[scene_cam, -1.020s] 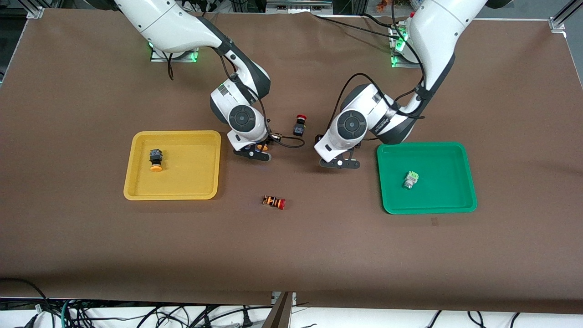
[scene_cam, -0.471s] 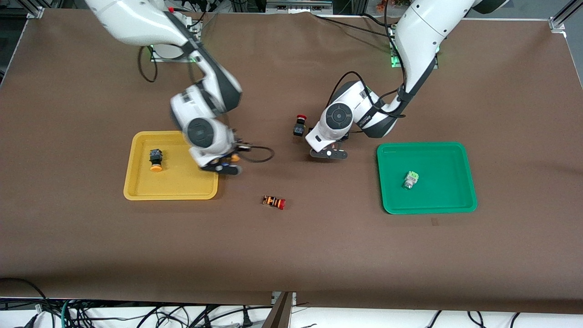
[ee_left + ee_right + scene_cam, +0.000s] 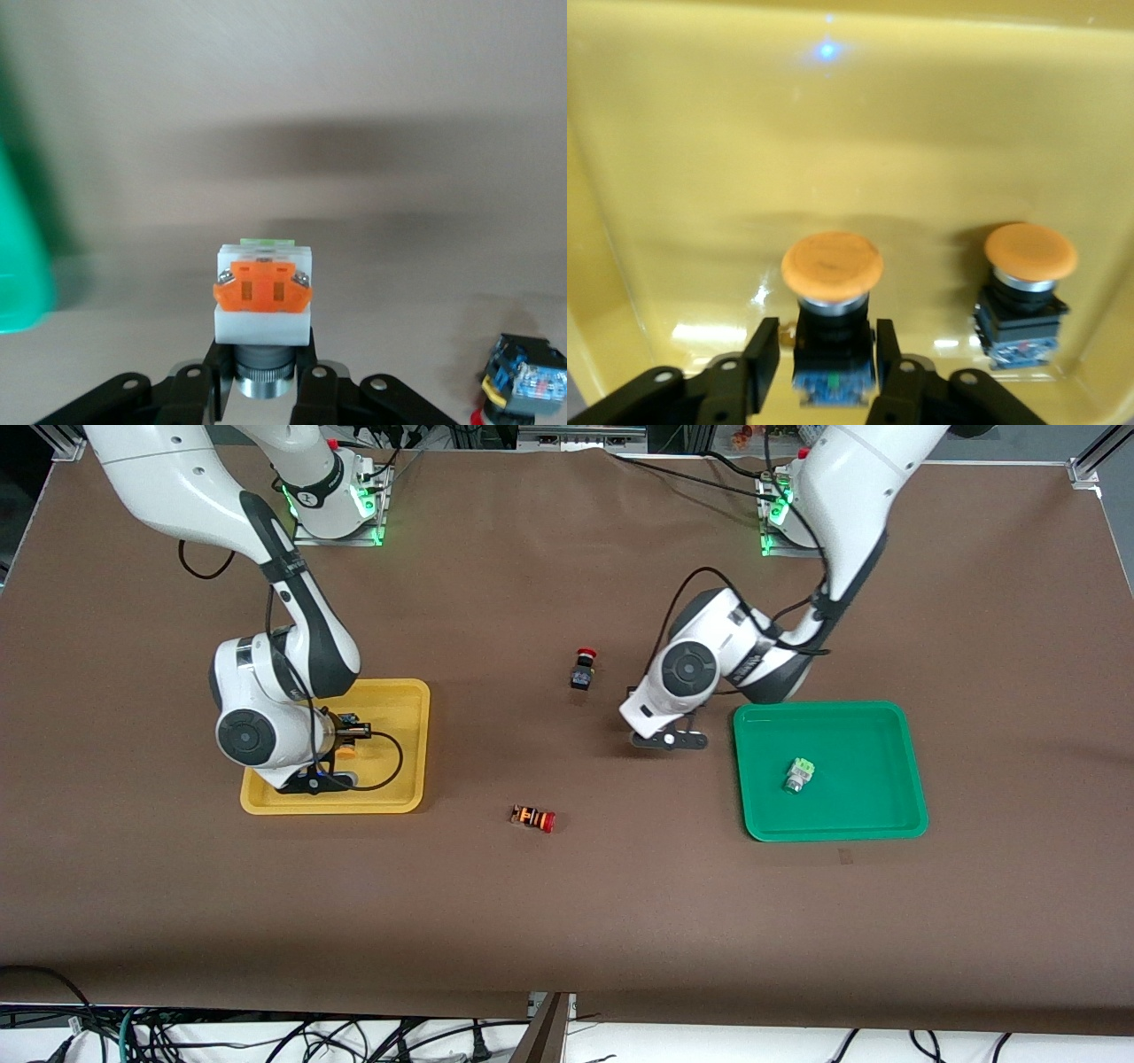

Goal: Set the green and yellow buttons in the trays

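My right gripper (image 3: 337,758) is low in the yellow tray (image 3: 399,691), open. Its fingers stand on either side of a black-bodied yellow button (image 3: 833,292), whose orange cap shows in the front view (image 3: 346,750). A second yellow button (image 3: 1023,292) lies beside it in the tray; the arm hides it in the front view. My left gripper (image 3: 671,737) is over the table beside the green tray (image 3: 828,834), shut on a white-grey green button (image 3: 263,301). Another green button (image 3: 797,773) lies in the green tray.
A black-bodied red-capped button (image 3: 582,669) stands mid-table and shows in the left wrist view (image 3: 523,381). An orange-striped red-capped button (image 3: 533,817) lies nearer the front camera. An edge of the green tray (image 3: 18,266) shows in the left wrist view.
My right arm swung from mid-table into the yellow tray, carrying the yellow button. My left gripper shifted toward the red-capped button, then back beside the green tray.
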`<state>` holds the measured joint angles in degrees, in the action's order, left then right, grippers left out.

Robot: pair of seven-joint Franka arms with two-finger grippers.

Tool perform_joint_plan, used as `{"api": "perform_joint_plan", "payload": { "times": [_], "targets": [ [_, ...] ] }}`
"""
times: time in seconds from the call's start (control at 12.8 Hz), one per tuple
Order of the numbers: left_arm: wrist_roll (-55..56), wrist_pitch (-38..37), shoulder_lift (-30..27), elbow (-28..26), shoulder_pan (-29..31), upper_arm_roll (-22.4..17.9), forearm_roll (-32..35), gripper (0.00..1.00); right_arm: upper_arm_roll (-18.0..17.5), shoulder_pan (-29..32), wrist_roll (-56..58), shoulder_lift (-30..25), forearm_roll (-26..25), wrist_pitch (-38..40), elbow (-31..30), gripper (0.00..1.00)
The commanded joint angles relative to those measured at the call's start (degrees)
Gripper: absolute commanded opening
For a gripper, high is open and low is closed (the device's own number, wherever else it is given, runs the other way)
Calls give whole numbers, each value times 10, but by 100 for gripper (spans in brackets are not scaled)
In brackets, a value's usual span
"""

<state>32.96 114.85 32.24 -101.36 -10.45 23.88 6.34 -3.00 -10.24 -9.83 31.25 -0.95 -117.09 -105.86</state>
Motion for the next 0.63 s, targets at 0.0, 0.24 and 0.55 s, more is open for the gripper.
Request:
{"api": "perform_joint_plan", "payload": {
  "times": [0.0, 0.24, 0.55],
  "targets": [
    [-133, -97, -19, 52, 80, -1, 13, 0, 3, 13, 10, -54, 5, 31, 44, 100],
    [-244, -94, -9, 43, 175, 1, 109, 0, 3, 22, 10, -148, 6, 107, 83, 100],
    [-358, -89, 2, 45, 265, 2, 141, 99, 1, 22, 14, -242, -3, 178, 98, 100]
  ]
}}
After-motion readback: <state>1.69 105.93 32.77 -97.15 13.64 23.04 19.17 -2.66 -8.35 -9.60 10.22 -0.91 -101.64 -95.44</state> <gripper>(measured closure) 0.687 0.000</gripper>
